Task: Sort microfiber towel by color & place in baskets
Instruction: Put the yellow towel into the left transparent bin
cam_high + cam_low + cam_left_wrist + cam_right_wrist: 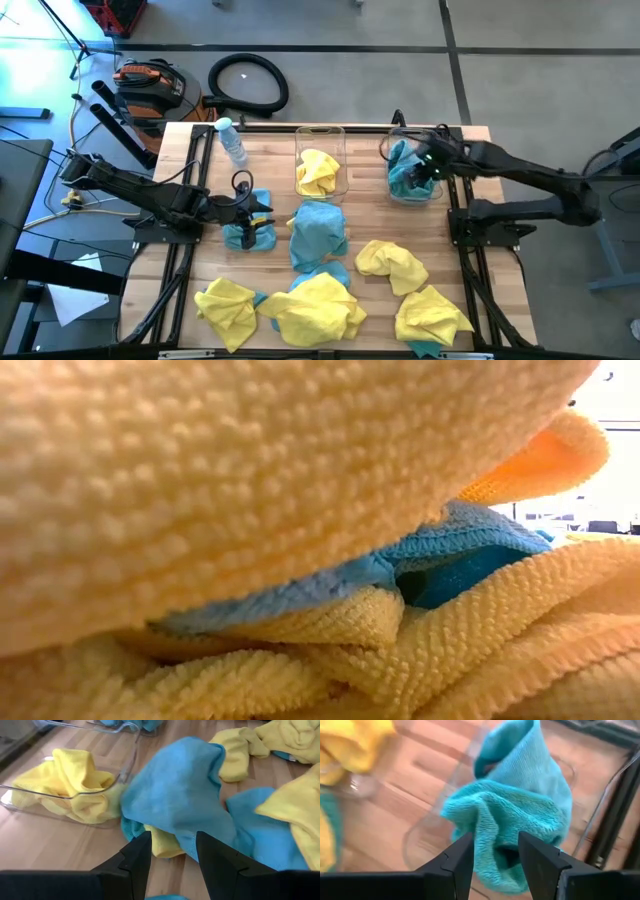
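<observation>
In the high view, several yellow towels and a teal towel lie loose on the near half of the table. One clear basket holds a yellow towel. A second clear basket stands to its right. My right gripper is over that basket, part open above a teal towel. My left gripper hovers open above another teal towel at table left. Its wrist view looks past the open fingers at the central teal towel. My right gripper has nothing between its two fingers, above the right basket. The gap is empty. The teal towel bulges beyond the fingertips inside the basket wall; whether it rests on the floor is hidden.
A small clear bottle with a blue cap lies at the far left of the table. Yellow towels with a teal one between them fill the low view. Black frame rails run along both table sides.
</observation>
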`<action>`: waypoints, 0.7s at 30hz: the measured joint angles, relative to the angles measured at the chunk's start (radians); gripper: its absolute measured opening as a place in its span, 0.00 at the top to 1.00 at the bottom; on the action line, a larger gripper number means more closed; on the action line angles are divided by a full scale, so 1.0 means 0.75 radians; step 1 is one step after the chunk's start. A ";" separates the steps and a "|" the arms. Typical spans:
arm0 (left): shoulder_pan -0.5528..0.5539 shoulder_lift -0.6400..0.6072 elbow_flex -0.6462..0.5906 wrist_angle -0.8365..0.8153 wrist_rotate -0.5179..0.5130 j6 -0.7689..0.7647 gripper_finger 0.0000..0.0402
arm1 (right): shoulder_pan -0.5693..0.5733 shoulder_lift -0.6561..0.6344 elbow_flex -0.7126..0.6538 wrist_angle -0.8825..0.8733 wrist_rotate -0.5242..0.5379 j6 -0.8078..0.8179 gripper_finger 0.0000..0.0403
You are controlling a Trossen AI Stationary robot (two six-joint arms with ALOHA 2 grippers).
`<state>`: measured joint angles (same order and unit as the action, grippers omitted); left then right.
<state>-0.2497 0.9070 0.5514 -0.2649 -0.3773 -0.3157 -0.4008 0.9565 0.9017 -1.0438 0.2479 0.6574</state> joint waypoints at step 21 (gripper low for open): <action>-0.275 0.255 0.454 -0.746 -0.127 -0.347 0.65 | 0.932 -0.103 -0.593 1.410 0.443 -0.109 0.63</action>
<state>-0.4562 1.0980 0.8919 -0.8243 -0.4727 -0.5762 0.2980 0.8794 0.4568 0.0138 0.5803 0.5759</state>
